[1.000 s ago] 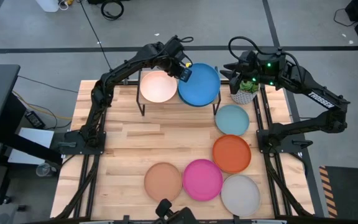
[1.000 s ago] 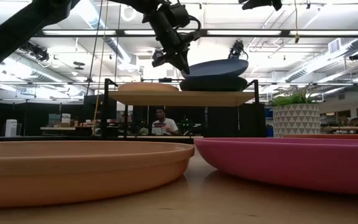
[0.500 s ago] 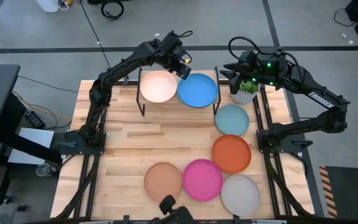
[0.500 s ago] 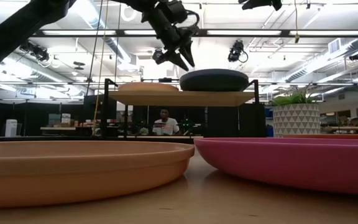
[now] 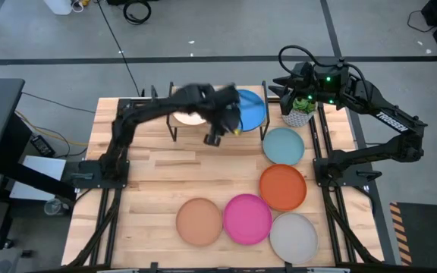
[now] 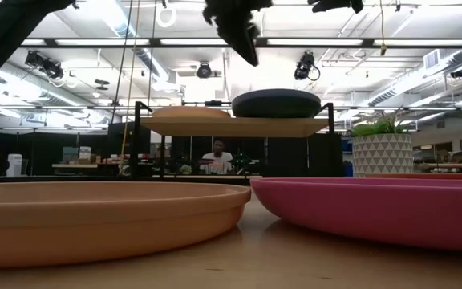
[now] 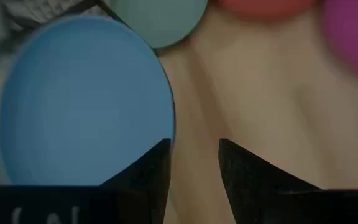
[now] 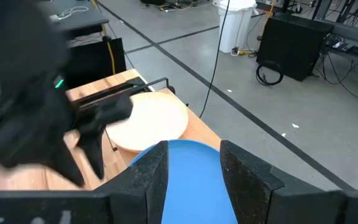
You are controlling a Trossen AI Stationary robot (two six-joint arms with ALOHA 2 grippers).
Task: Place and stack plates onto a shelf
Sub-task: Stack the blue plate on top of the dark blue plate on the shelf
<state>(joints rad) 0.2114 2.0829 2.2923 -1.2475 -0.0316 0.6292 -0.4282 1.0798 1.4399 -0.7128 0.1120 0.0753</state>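
The bright blue plate (image 5: 252, 111) (image 7: 86, 99) lies flat on the right half of the shelf (image 6: 231, 126). In the low view it shows as a dark mound (image 6: 277, 103). The cream-white plate (image 5: 188, 116) (image 8: 151, 121) lies on the shelf's left half. My left gripper (image 5: 217, 133) (image 7: 194, 165) hovers open, high above the shelf's near edge, touching nothing. My right gripper (image 5: 281, 86) (image 8: 194, 165) hangs open over the table's far right, beside the shelf.
On the tabletop lie the pale blue (image 5: 283, 145), orange (image 5: 283, 186), pink (image 5: 247, 218), peach-tan (image 5: 199, 221) and grey (image 5: 293, 236) plates. A potted plant (image 5: 298, 110) stands at the far right. Bare wood (image 5: 165, 171) lies left of centre. A person (image 6: 216, 158) sits beyond the table.
My left gripper has opened and let go of the bright blue plate's edge. The plate, tilted before, has dropped level onto the shelf's right half. The gripper has then risen and swung toward the table's near edge, past the shelf's front.
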